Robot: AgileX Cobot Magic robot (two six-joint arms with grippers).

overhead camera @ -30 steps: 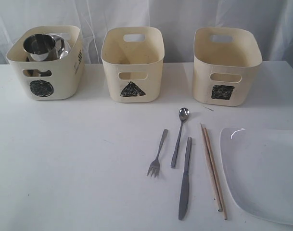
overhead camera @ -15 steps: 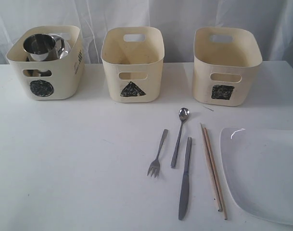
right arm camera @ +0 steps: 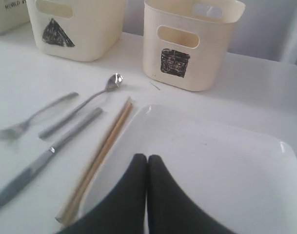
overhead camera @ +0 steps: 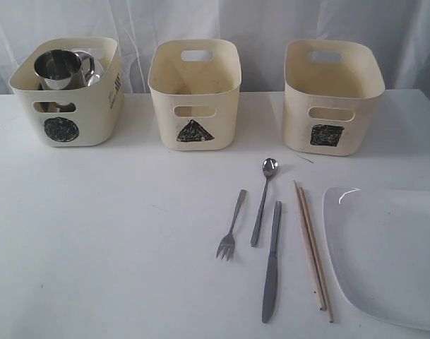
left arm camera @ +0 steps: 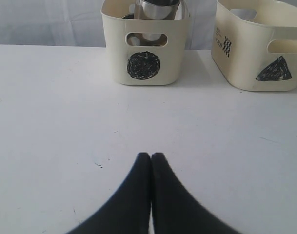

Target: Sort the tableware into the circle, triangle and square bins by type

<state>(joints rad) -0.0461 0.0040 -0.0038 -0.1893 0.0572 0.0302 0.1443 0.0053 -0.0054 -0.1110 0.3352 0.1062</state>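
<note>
Three cream bins stand in a row at the back: the circle bin [overhead camera: 66, 92] holding a steel mug [overhead camera: 59, 68] and more steel ware, the triangle bin [overhead camera: 194, 95], and the square bin [overhead camera: 332, 97]. On the table lie a fork [overhead camera: 231, 227], a spoon [overhead camera: 263, 200], a knife [overhead camera: 272, 261], wooden chopsticks [overhead camera: 313, 248] and the large white square plate [overhead camera: 387, 251]. My left gripper [left arm camera: 150, 156] is shut and empty over bare table, facing the circle bin [left arm camera: 145, 51]. Shut and empty too, my right gripper [right arm camera: 147, 158] hovers over the plate [right arm camera: 216, 170], beside the chopsticks [right arm camera: 97, 158]. The bowls are not clearly visible.
A white curtain hangs behind the bins. The white table [overhead camera: 102, 240] has bare surface on its left half. Neither arm shows in the exterior view.
</note>
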